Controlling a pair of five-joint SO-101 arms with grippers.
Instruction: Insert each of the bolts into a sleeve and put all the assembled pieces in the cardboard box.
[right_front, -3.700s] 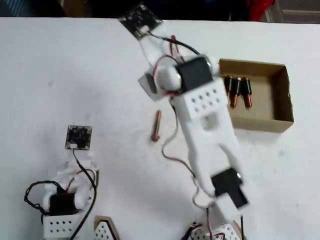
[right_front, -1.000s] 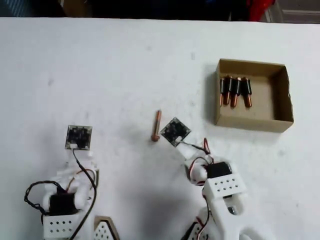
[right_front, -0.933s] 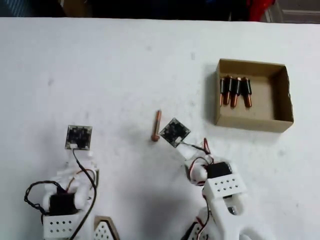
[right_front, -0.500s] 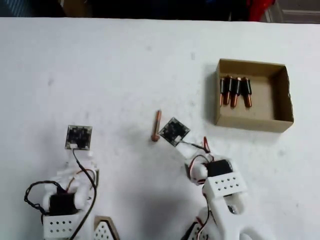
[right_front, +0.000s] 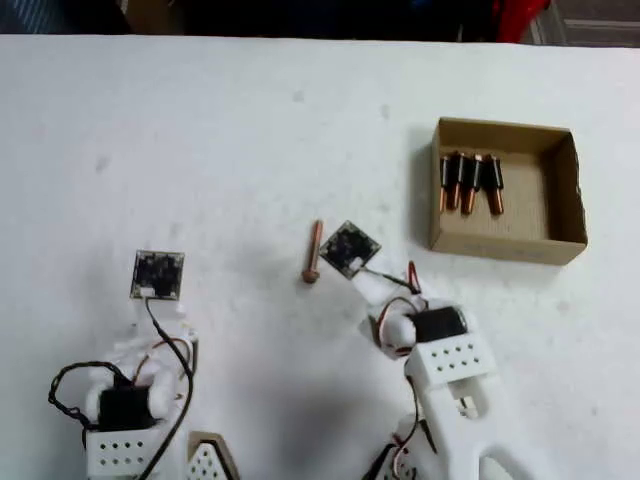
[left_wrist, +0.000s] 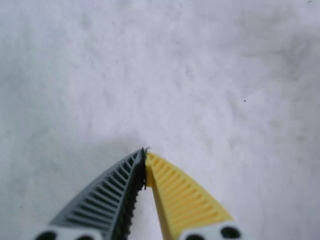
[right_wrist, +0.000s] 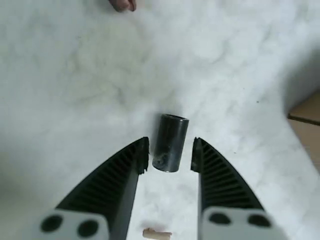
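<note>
I see my white table (right_front: 200, 130), my right gripper (right_wrist: 169, 151) with fingers apart around the black sleeve (right_wrist: 170, 141), my left gripper (left_wrist: 145, 156) pinched closed, the bolt (right_front: 313, 250) lying near, and finished pieces (right_front: 468, 182) in the cardboard box (right_front: 505, 248).

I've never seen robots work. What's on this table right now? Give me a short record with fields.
box: brown cardboard box, open top
in box: four black sleeves with copper bolts, side by side
loose bolt: copper bolt lying on white table, outside the box
loose sleeve: black cylindrical sleeve between the fingers of the right gripper
right gripper: open
left gripper: shut, over the table
</note>
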